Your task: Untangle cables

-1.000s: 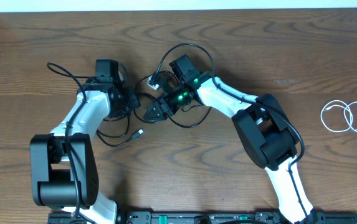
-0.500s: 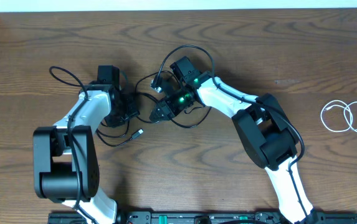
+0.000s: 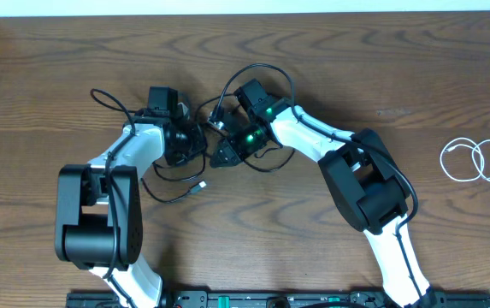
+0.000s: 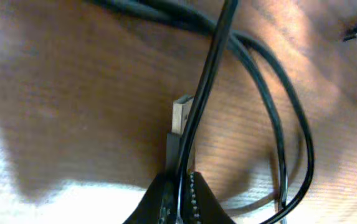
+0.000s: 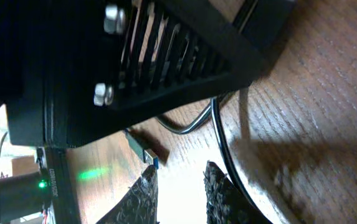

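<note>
Black cables [image 3: 257, 70] lie tangled at the table's middle, between my two grippers. My left gripper [image 3: 186, 144] is shut on one black cable [image 4: 206, 81], which runs up from the jaws past a silver USB plug [image 4: 181, 115]; more black loops [image 4: 284, 124] lie beside it. My right gripper [image 3: 222, 154] is open just to the right of the left one, its fingers [image 5: 218, 186] apart with nothing between them. A black cable [image 5: 218, 134] passes by its right finger and a blue-tipped plug [image 5: 142, 148] lies by its left finger. A white cable [image 3: 475, 161] lies coiled alone at the far right.
The left arm's black wrist housing [image 5: 134, 56] fills the top of the right wrist view, very close. A loose plug end [image 3: 200, 186] lies on the wood in front of the left gripper. The table's far edge meets a white wall [image 3: 245, 7].
My left gripper has moved right with its black cable, closing in on the right gripper. The cable loop at the left followed it. The right arm has hardly moved.
</note>
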Motion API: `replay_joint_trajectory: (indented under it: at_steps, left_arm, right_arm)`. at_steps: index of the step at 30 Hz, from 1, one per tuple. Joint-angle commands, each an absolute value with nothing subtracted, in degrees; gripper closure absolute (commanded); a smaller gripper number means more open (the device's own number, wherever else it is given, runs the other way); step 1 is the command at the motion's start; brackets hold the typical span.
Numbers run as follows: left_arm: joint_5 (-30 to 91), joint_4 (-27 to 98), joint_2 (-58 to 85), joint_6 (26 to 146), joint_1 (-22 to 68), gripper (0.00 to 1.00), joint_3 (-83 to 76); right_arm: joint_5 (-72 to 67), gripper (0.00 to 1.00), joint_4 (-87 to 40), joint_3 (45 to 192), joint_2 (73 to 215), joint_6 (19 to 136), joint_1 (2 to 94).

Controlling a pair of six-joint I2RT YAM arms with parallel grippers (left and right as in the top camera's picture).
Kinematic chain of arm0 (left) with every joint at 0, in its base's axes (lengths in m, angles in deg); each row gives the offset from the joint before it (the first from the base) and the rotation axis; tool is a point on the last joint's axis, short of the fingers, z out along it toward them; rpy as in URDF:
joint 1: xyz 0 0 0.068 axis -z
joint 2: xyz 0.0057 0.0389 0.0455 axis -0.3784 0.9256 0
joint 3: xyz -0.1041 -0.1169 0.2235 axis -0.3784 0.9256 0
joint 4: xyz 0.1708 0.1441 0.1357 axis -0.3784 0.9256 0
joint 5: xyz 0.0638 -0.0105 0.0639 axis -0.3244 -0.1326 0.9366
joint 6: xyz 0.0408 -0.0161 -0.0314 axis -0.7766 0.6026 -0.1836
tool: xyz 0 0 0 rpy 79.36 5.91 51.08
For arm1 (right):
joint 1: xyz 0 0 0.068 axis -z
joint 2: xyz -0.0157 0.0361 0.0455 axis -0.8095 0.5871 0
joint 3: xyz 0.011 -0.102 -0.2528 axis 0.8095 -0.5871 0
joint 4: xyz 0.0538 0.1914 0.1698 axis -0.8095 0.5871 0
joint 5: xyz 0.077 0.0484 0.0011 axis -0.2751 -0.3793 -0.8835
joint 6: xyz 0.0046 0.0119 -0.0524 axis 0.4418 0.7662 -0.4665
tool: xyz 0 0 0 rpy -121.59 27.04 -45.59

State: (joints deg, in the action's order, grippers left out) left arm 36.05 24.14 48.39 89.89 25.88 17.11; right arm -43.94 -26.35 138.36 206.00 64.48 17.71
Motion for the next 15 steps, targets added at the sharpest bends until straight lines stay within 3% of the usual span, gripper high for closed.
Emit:
replay_joint_trajectory:
  at_steps: [1,7,15]
  left_arm:
    - [34.6,23.0,49.3,89.8,25.8,0.92,17.9]
    - [33.8,22.6,48.8,89.7,25.3,0.92,17.7]
    - [18.5,22.4,45.9,89.8,19.1,0.92,17.4]
  right_arm:
    - [-43.6,0.75,-26.3,137.9,207.5,65.7,18.0]
    - [-43.7,0.57,-27.6,137.9,207.5,69.2,19.5]
    - [-50.5,0.43,-34.8,137.9,207.5,69.5,21.1]
